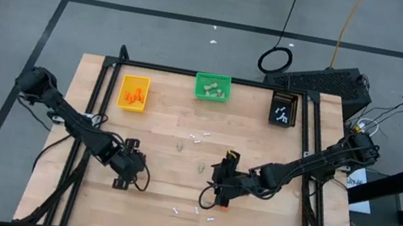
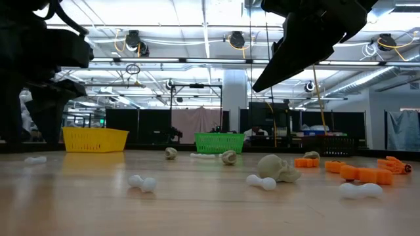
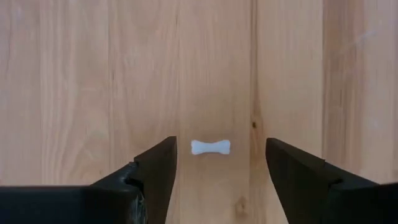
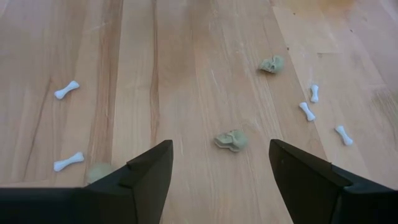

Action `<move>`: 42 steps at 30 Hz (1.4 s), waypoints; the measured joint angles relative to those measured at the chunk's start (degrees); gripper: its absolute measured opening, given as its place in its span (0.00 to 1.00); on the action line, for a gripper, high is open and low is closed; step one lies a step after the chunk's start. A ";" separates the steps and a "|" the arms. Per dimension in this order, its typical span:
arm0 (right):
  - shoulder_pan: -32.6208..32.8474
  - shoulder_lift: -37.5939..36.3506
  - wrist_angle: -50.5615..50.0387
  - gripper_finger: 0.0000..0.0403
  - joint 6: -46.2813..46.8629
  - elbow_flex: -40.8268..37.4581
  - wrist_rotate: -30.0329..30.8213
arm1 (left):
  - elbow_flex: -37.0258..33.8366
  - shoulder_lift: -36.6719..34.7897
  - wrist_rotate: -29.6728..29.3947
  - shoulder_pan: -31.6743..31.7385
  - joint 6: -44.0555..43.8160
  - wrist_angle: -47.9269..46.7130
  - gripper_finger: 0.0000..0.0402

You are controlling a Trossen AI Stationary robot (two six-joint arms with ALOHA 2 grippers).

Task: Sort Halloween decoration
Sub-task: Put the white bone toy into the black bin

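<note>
The Halloween decoration lies loose on the wooden table (image 1: 168, 165). In the left wrist view a white bone-shaped stick (image 3: 210, 147) lies flat on the wood between the open fingers of my left gripper (image 3: 221, 142), which touch nothing. My left gripper (image 1: 127, 171) points steeply down at the table's near left. At the table's middle my right gripper (image 1: 219, 188) hangs open over a beige-grey lump (image 4: 231, 140). A second lump (image 4: 271, 64) and several white sticks (image 4: 66, 89) lie around it. Orange bits (image 2: 367, 172) lie close by.
Three small bins stand along the far edge: yellow (image 1: 133, 92) with orange bits, green (image 1: 212, 88) with beige lumps, black (image 1: 284, 109) with white sticks. More white sticks (image 1: 199, 137) and lumps (image 1: 202, 166) are scattered between the arms and the bins.
</note>
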 joint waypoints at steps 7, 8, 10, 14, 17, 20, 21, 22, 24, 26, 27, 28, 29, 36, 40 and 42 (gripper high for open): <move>0.00 0.00 0.00 0.62 0.00 0.00 0.02 | 0.00 0.12 -1.02 -0.01 -1.87 0.06 0.60; 0.00 0.00 0.02 0.62 -0.02 0.00 0.04 | 0.00 0.28 -1.03 -0.02 -1.68 0.25 0.60; 0.00 0.00 0.00 0.62 -0.02 0.00 0.04 | 0.00 0.69 -1.04 -0.08 -1.64 1.00 0.60; 0.00 0.00 0.00 0.62 -0.02 0.00 0.05 | 0.00 2.00 -2.34 -0.78 -1.46 1.49 0.60; 0.00 0.00 0.00 0.62 -0.02 0.00 0.07 | 0.00 2.77 -2.97 -1.24 -1.52 1.45 0.60; 0.00 0.00 0.01 0.62 -0.02 0.00 0.11 | 0.00 3.05 -2.97 -1.55 -1.54 1.37 0.60; 0.00 0.00 0.02 0.62 -0.02 0.00 0.11 | 0.00 3.02 -2.97 -1.57 -1.55 1.40 0.60; 0.00 0.00 0.02 0.62 -0.02 0.00 0.11 | 0.00 3.02 -2.97 -1.54 -1.55 1.35 0.60; 0.00 0.00 0.02 0.62 -0.02 0.00 0.11 | 0.00 3.02 -2.98 -1.52 -1.55 1.11 0.60; 0.00 0.00 0.02 0.62 -0.02 0.00 0.13 | 0.00 3.02 -3.00 -1.53 -1.64 1.05 0.60; 0.00 0.00 0.02 0.62 -0.02 0.00 0.13 | 0.00 3.02 -3.14 -1.53 -1.68 1.09 0.60; 0.00 0.00 0.02 0.62 -0.02 0.00 0.13 | 0.00 3.04 -3.46 -1.53 -1.76 1.13 0.60; 0.00 0.00 0.02 0.62 -0.02 0.00 0.13 | 0.00 3.02 -3.75 -1.53 -2.14 1.12 0.60; 0.00 0.00 0.02 0.62 -0.02 0.00 0.13 | 0.00 3.02 -4.33 -1.53 -3.12 1.03 0.60; 0.00 0.00 0.02 0.62 -0.02 0.00 0.13 | -0.35 3.03 -4.36 -1.53 -2.51 1.26 0.60; 0.00 0.00 0.02 0.62 -0.02 0.00 0.12 | -1.19 3.02 -4.37 -1.53 -1.86 1.25 0.60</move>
